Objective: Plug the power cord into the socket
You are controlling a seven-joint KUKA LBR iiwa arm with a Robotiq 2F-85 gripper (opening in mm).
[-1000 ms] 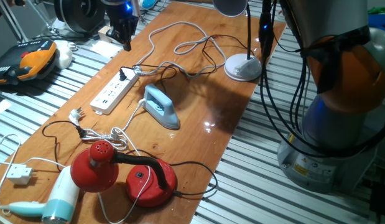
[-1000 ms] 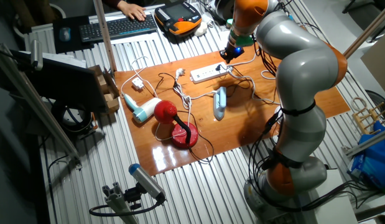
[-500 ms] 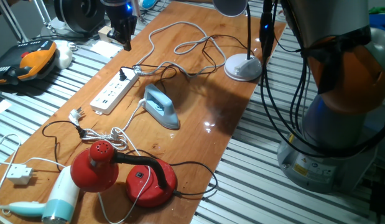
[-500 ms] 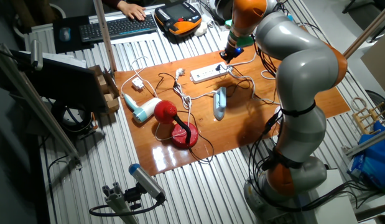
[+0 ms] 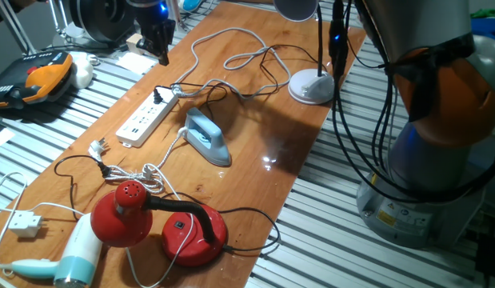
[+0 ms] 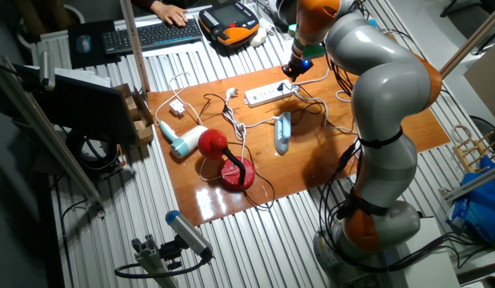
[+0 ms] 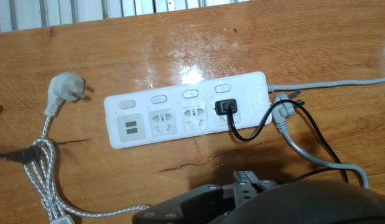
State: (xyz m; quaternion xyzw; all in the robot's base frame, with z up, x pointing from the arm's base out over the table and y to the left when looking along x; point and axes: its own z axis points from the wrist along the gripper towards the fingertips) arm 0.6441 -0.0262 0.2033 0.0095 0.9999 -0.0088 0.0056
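the grey and orange arm bends over from its base and reaches across, its hand pointing straight down, held aloft, fingers gripping nothing visible.

the socket lies flat on the table with open air above it. its two left-hand outlets are uncovered; the rightmost is filled by the plug of the power cord. access from its right end is cluttered by black cord loops and a grey plug. a braided cord's plug lies apart to the left.
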